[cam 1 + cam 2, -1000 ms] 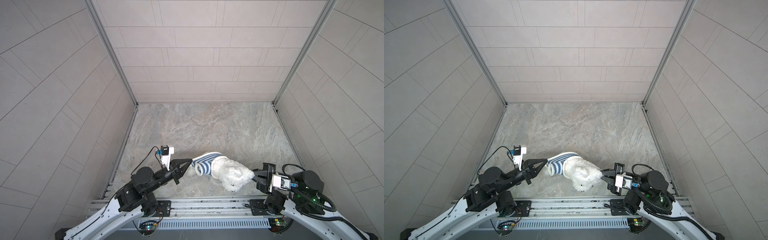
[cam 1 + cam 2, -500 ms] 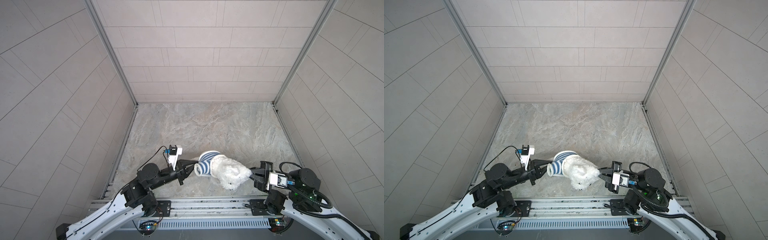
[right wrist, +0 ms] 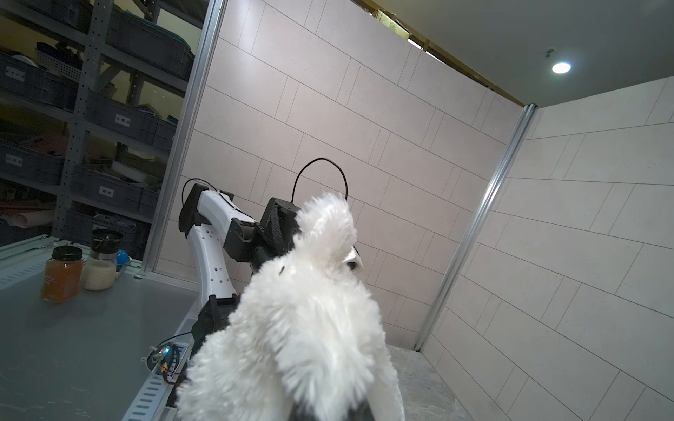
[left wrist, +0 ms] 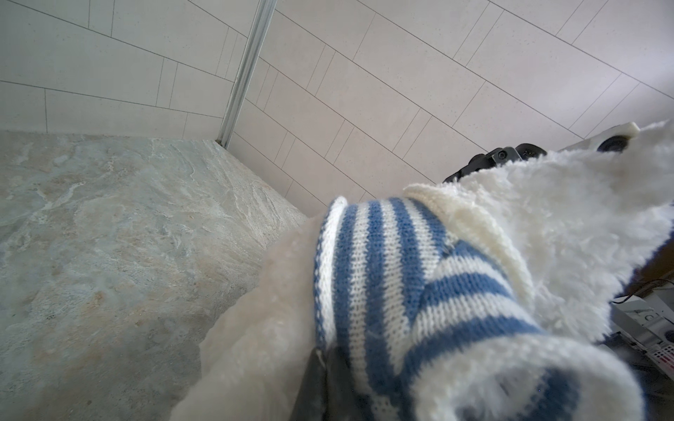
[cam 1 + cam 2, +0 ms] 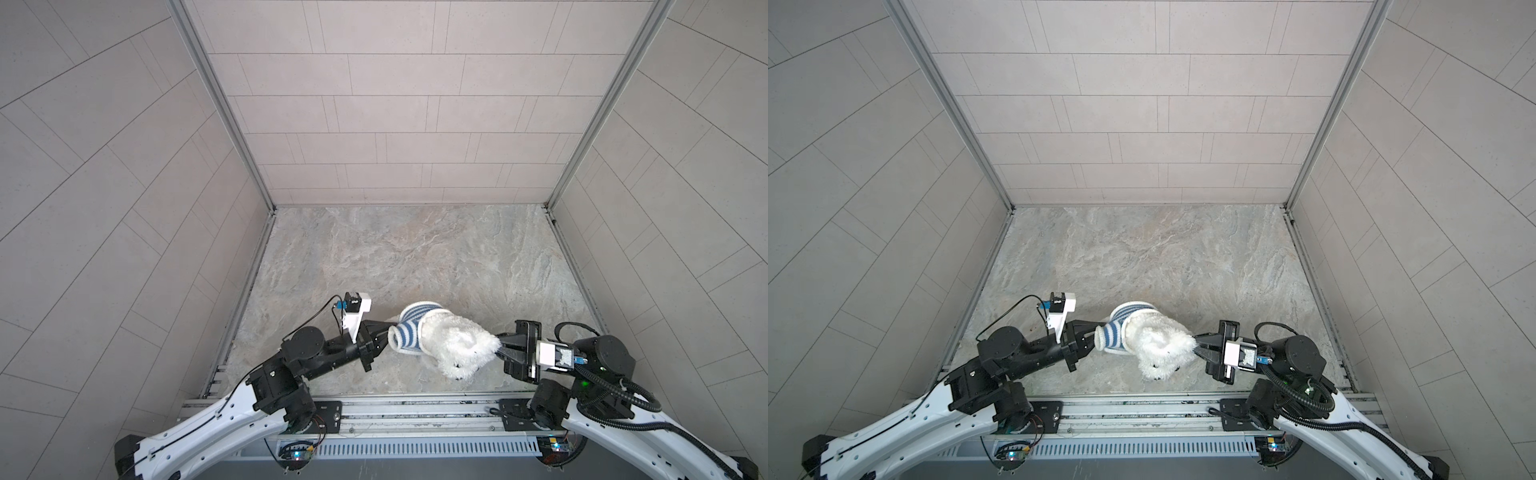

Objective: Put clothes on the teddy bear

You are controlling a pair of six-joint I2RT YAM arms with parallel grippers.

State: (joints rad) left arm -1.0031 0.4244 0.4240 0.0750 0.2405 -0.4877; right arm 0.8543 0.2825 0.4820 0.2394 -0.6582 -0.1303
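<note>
Top views both show the marbled table (image 5: 415, 257), walled by pale tiled panels (image 5: 395, 104), with the teddy bear (image 5: 457, 347) near its front edge, stretched between the two arms. A striped shirt (image 5: 409, 332) is bunched round the bear's end nearest the left arm. The left gripper (image 5: 385, 332) is closed tight on the shirt's knit; in the left wrist view its dark fingers (image 4: 317, 379) pinch the striped fabric. The right gripper (image 5: 500, 345) is clamped on white fur at the bear's other end, fingertips buried. Two jars (image 3: 62, 273) stand outside the enclosure, well apart from the bear
</note>
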